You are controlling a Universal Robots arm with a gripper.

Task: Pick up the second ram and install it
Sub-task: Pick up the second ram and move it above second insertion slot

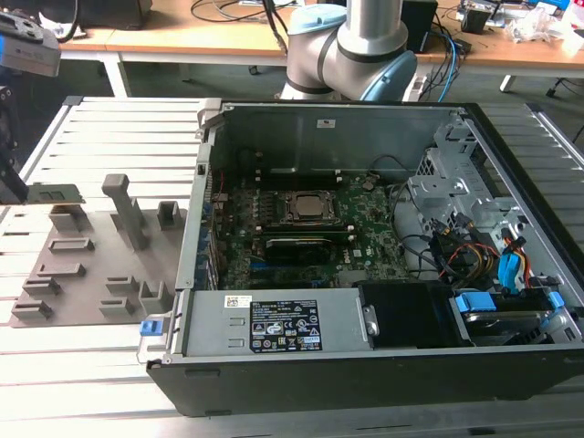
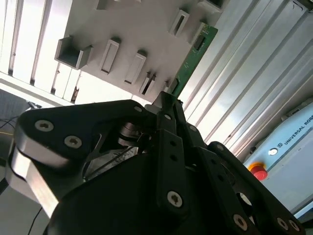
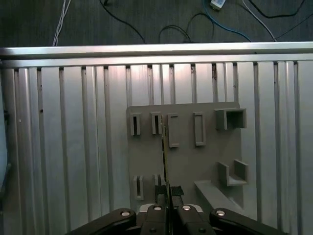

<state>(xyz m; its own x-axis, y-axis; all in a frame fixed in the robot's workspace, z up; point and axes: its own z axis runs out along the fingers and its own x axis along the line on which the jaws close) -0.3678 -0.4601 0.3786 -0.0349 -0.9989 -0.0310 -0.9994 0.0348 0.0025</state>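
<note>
Green circuit board, long and narrow: the second ram [image 2: 194, 55] is clamped between the black fingers of the end effector [image 3: 168, 192]. The jaws are closed on one end of the stick. In the first wrist view the stick is seen edge-on as a thin line running out from the fingertips.

Location: the stick hangs over the grey fixture plate [image 1: 87, 301] at the exterior view's left. It sits high above the low slotted holders [image 1: 68, 219], well apart from the open computer case [image 1: 365, 374]. The plate lies on the slatted aluminium desk [image 1: 109, 137]. The lower edge has fully cleared the holder.

Step in hand, by judgement: the pick-up, with the stick gripped and already lifted well clear of its holder. Installation is not yet done; the motherboard [image 1: 365, 246] lies inside the case with nothing near it.

Recommendations for this step:
- Carry the stick steadily, clear of the holders, with no twist. A thin board held at one end will lever easily.
- Keep the board's flat faces square to the finger pads. Any tilt taken on here is carried with the stick.
- Keep grip force moderate, on the board edges and not on the chips.
- Mind the tall grey post [image 1: 126, 210] standing near on the plate.
</note>
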